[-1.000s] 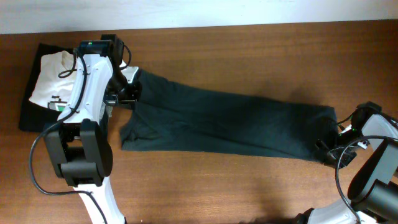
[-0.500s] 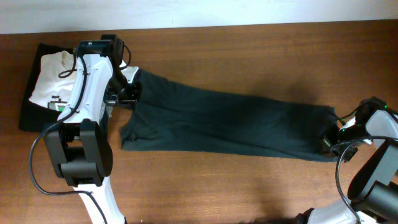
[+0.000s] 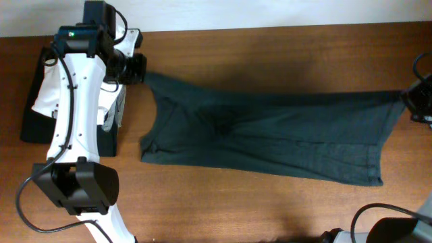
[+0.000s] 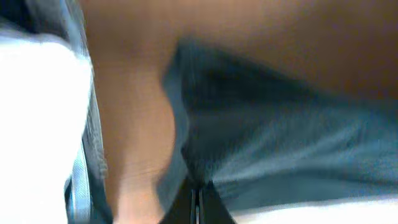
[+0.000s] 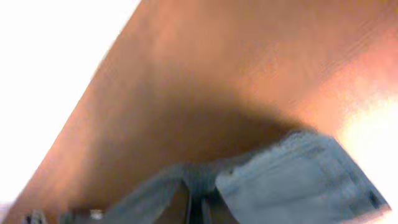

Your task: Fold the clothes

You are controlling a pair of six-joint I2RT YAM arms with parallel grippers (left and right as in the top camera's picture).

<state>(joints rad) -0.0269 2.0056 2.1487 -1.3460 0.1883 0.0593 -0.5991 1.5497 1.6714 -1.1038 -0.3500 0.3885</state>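
The clothes (image 3: 270, 138), one dark grey-green T-shirt, are stretched across the table between both arms. My left gripper (image 3: 142, 69) is shut on its far left corner near the table's back edge. In the left wrist view the closed left gripper (image 4: 196, 200) pinches dark fabric (image 4: 280, 137). At the right edge of the overhead view, my right gripper (image 3: 409, 101) is shut on the shirt's far right corner. The right wrist view is blurred, with cloth (image 5: 298, 180) bunched over the closed right gripper (image 5: 198, 208). The near hem lies on the wood.
A white tee with green print (image 3: 48, 88) lies on a black folded garment (image 3: 30, 125) at the far left, partly under my left arm. Bare brown table (image 3: 270, 54) runs behind the shirt to the white back edge.
My right gripper has shut on the shirt's right end and carried it right and toward the back. My left gripper moved back with its corner. The shirt is now spread longer and wider.
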